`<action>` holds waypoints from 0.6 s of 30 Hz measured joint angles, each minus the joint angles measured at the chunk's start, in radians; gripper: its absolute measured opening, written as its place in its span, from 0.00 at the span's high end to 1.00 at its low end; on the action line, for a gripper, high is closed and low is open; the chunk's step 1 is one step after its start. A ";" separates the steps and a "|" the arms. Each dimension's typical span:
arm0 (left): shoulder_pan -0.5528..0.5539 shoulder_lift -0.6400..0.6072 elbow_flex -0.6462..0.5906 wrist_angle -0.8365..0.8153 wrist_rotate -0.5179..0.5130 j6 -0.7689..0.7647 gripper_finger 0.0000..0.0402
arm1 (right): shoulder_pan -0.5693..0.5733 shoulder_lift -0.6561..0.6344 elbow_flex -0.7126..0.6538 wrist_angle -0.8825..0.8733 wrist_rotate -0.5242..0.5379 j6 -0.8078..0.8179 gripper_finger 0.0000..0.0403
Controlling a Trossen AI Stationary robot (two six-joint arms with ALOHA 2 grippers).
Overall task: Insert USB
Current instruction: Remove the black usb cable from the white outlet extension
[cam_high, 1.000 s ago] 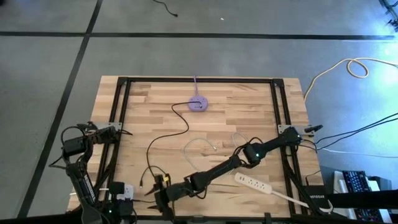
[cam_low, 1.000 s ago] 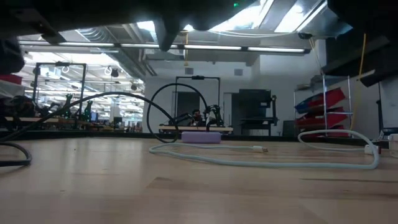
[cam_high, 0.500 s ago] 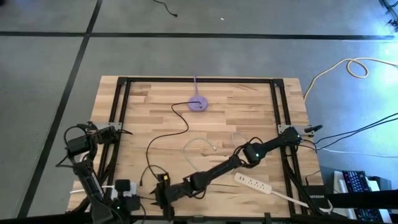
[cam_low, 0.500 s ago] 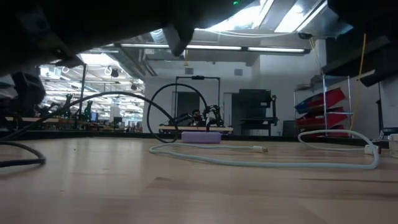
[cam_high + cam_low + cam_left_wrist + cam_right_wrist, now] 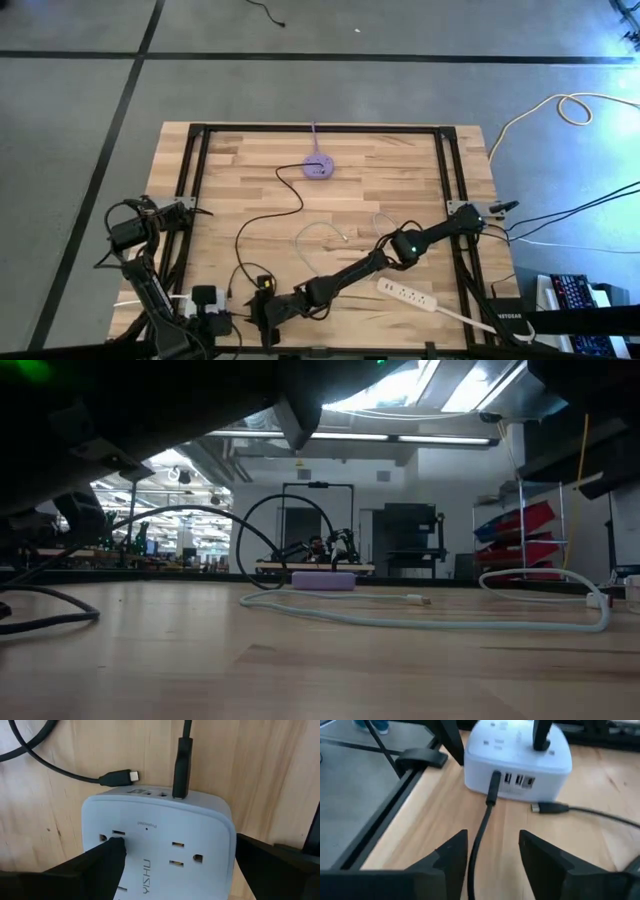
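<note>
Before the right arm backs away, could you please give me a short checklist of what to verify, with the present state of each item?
1. Black USB plug sits in a port of the white power block: ok, its tip is in the block's port face.
2. Plug fully seated: cannot tell.
3. Right gripper free of the black cable: ok, the cable runs between its fingers with a gap on both sides.
4. Left gripper steadies the block: ok, one finger at its side, the other on its top face.
5. Second loose connector clear of the ports: ok, it lies beside the block, unplugged.
</note>
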 joint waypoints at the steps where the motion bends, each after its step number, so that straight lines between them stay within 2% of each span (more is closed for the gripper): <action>1: 0.000 0.000 0.000 0.000 0.000 0.000 0.16 | -0.001 0.000 0.000 -0.007 0.000 0.001 0.66; 10: 0.000 0.000 0.000 0.001 0.002 -0.004 0.16 | -0.006 0.000 0.000 -0.051 -0.027 0.008 0.83; 13: 0.000 0.000 0.000 0.001 0.003 -0.004 0.16 | -0.005 0.000 0.000 -0.050 -0.035 0.003 0.92; 15: 0.000 0.000 0.000 0.001 0.003 -0.007 0.16 | -0.005 0.000 0.000 -0.040 -0.076 -0.006 0.98; 18: 0.000 0.000 0.000 0.001 0.003 -0.015 0.16 | -0.001 0.000 0.000 -0.028 -0.086 -0.008 0.99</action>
